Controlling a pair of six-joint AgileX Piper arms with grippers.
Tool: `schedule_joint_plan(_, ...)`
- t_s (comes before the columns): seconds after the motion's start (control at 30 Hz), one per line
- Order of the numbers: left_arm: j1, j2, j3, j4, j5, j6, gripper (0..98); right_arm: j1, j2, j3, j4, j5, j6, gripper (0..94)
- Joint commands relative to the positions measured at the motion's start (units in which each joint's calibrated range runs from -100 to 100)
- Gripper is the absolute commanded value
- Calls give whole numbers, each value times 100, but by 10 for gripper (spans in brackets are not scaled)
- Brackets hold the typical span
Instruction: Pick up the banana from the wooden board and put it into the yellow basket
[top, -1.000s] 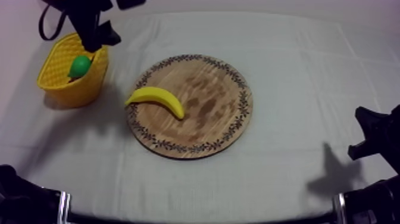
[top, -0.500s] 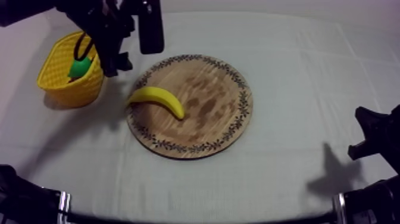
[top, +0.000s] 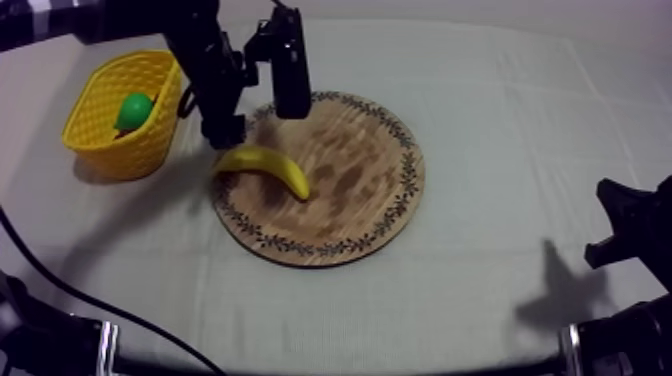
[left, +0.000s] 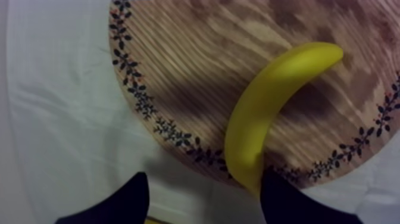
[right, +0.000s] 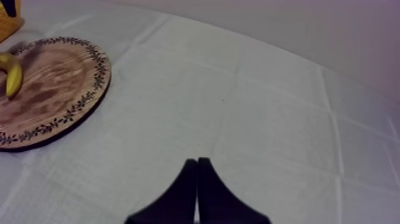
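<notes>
The yellow banana (top: 265, 167) lies on the left part of the round wooden board (top: 365, 195), one end over the patterned rim. My left gripper (top: 231, 136) hangs over that end, between the board and the yellow basket (top: 88, 98). In the left wrist view its two black fingers (left: 122, 202) stand apart, open, with the banana (left: 268, 107) end close to one finger over the board (left: 190, 65) rim. My right gripper (top: 622, 228) rests low at the right side. Its fingers (right: 191, 184) lie together as a narrow wedge, shut on nothing.
A green pear (top: 134, 108) lies inside the basket at the table's left. From the right wrist view the board (right: 56, 89) and the banana (right: 12, 76) are far off, with open cloth (right: 250, 119) between them and the gripper.
My left arm has swung from over the basket to the right and down, to the banana's end at the board's left rim. The banana, the pear and the right arm have not moved.
</notes>
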Motion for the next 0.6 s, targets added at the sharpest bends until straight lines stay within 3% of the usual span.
schedule_joint_plan(0.0,5,179,-34,-7,12,-4,689,0,0,-3,0,3,1,3)
schedule_joint_plan(0.33,29,667,-93,33,-5,-14,679,0,0,-3,0,3,1,3)
schedule_joint_plan(0.57,63,905,-217,166,42,-30,668,0,0,-3,0,3,1,3)
